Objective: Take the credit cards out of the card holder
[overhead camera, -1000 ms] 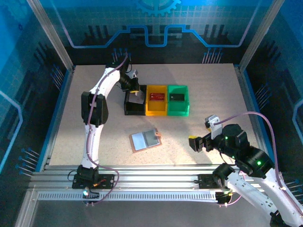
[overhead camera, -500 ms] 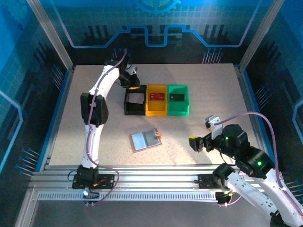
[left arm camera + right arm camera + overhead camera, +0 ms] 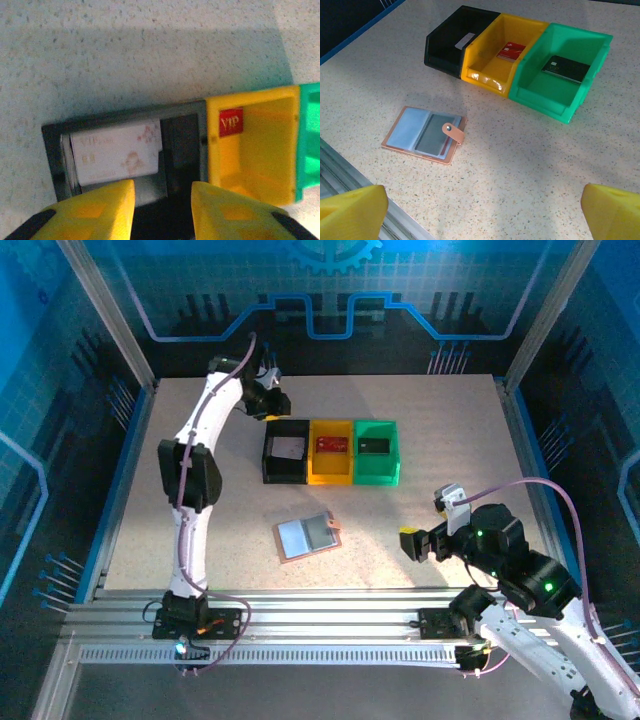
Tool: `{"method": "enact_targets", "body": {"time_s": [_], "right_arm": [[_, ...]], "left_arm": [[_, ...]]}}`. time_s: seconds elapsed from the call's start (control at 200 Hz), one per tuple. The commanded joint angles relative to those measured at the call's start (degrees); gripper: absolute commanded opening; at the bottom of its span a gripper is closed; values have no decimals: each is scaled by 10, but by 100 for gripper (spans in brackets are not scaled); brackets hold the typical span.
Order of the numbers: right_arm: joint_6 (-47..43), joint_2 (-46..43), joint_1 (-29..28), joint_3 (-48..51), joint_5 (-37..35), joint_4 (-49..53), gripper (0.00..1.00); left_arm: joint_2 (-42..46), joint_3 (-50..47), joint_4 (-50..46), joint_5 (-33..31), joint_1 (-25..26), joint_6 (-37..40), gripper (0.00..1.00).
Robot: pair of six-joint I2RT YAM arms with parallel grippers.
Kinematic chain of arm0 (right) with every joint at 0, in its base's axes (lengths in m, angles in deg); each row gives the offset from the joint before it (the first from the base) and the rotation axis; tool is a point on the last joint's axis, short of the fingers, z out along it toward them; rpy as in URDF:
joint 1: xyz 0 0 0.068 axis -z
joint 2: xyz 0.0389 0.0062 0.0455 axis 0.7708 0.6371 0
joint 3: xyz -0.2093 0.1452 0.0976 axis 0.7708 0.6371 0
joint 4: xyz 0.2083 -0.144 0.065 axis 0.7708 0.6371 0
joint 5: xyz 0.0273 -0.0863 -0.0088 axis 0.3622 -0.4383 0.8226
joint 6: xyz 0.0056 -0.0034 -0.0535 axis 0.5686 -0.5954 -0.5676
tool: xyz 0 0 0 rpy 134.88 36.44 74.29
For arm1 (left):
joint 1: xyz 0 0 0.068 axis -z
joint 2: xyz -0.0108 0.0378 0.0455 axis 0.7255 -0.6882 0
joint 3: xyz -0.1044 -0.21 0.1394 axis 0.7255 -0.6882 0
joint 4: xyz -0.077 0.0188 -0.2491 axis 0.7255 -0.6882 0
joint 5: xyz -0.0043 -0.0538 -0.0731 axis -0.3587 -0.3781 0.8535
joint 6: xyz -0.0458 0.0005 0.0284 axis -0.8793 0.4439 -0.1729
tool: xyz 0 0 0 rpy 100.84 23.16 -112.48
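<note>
While left gripper (image 3: 162,200) hovers above black bin (image 3: 125,112), fingers parted, pinching nothing, I see white card (image 3: 117,152) inside. Red card (image 3: 231,122) in yellow bin (image 3: 270,150). Dark card (image 3: 566,69) in green bin (image 3: 540,95). Wallet (image 3: 308,536) open on table (image 3: 450,420). Right gripper (image 3: 412,542) spread wide, empty.

Far middle: three touching bins (image 3: 331,477) wall my way
Around open card holder (image 3: 307,536): I find table (image 3: 440,440) bare on all sides
</note>
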Motion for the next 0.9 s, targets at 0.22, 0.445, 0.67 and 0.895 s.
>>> {"method": "enact_targets", "body": {"time_s": [0.22, 0.445, 0.67, 0.895], "right_arm": [[13, 53, -14, -22, 23, 19, 100], [37, 139, -41, -58, 47, 34, 100], [116, 215, -142, -35, 13, -35, 100], [155, 312, -219, -60, -34, -72, 98]], "left_arm": [[399, -456, 234, -27, 98, -210, 48], [575, -698, 344, -64, 170, -369, 57], [662, -825, 343, -146, 238, -495, 60], [654, -850, 285, -207, 289, -541, 60]]}}
